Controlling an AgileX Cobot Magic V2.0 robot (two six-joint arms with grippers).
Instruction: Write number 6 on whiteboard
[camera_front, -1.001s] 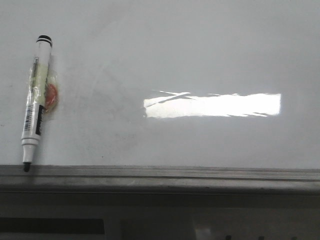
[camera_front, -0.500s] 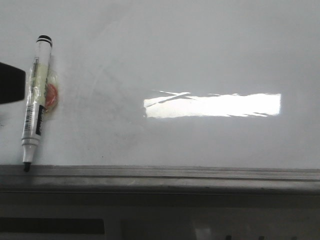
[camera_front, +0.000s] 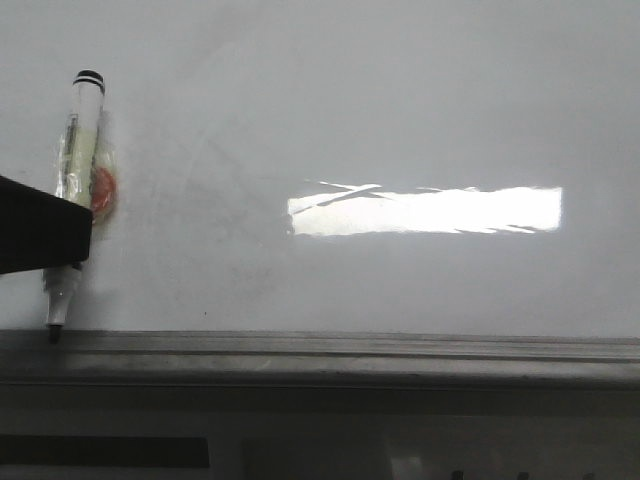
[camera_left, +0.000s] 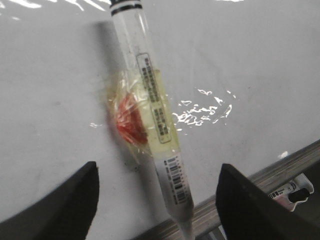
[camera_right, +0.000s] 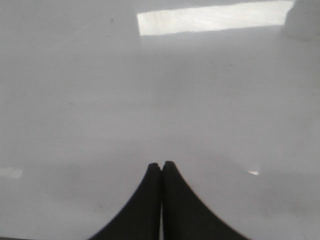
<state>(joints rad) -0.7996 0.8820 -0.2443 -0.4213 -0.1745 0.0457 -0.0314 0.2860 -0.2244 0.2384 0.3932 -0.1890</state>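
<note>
Left hand (camera_left: 157, 200) spread wide astride marker (camera_left: 152, 120), seemingly untouched.

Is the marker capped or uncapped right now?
Uncapped. The marker lies flat on the whiteboard, bare dark tip toward the rail; no cap on it. The open left gripper straddles its barrel.

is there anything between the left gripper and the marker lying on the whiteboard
Nothing visible. The left gripper is open, its fingers on either side of the marker, which lies flat on the whiteboard with clear tape and a red patch wrapped around its barrel. No 6 is drawn yet.
</note>
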